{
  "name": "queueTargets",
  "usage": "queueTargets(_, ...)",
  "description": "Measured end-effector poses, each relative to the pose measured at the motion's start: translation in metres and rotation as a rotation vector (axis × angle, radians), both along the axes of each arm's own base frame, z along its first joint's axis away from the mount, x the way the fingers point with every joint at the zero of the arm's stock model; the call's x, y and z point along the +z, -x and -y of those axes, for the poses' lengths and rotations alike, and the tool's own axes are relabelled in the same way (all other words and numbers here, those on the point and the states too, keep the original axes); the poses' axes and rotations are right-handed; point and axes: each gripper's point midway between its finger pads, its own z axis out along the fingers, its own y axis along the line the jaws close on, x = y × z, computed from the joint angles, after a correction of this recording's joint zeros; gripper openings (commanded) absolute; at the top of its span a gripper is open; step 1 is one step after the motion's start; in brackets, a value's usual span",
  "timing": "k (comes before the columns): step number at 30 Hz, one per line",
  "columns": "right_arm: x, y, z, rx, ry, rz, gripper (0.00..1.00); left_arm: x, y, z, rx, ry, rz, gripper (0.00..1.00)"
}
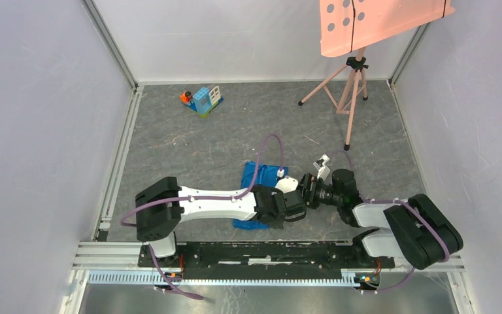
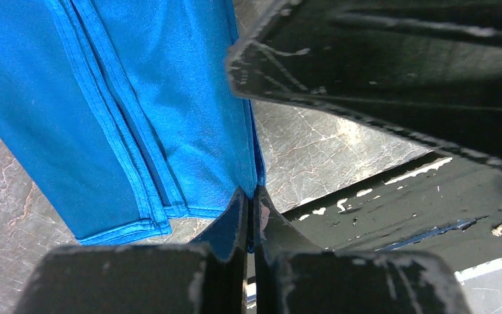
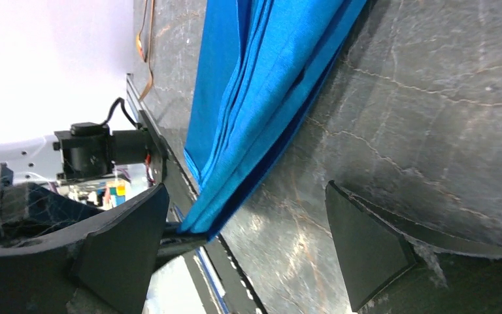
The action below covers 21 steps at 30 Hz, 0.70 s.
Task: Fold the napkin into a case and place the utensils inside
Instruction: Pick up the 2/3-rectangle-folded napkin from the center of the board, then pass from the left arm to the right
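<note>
The bright blue napkin (image 1: 256,175) lies folded in layers at mid-table, mostly under my left arm. In the left wrist view its stacked hems (image 2: 137,131) run toward the jaws. My left gripper (image 2: 251,203) is shut on the napkin's near corner, beside the black front rail (image 2: 418,209); in the top view it sits at the arm's tip (image 1: 284,212). My right gripper (image 3: 245,248) is open, facing the napkin's edge (image 3: 268,78) close to its left finger (image 3: 124,242), not touching the cloth. It meets the left wrist in the top view (image 1: 308,190). I see no spoon or fork clearly.
A small blue-and-white toy block house (image 1: 202,99) stands at the back left. A pink tripod (image 1: 348,98) with a pink board (image 1: 372,23) stands at the back right. White walls enclose the grey table. The black rail (image 1: 268,252) runs along the near edge.
</note>
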Motion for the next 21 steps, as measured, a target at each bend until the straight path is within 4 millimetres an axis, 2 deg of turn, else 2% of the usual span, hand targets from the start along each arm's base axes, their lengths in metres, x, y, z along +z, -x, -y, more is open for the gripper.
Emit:
queueTargets(9,-0.003,0.004,-0.025,-0.049,-0.08,-0.151,0.8,-0.005,0.003,-0.002,-0.005,-0.002,-0.015,0.02)
queueTargets(15,-0.009,-0.001,-0.027,-0.088,-0.09,-0.191,0.66,-0.003,0.003,-0.002,-0.005,0.005,-0.013,0.02)
queueTargets(21,-0.014,-0.009,-0.027,-0.11,-0.077,-0.192,0.58,-0.003,0.004,-0.004,-0.005,0.009,-0.013,0.02)
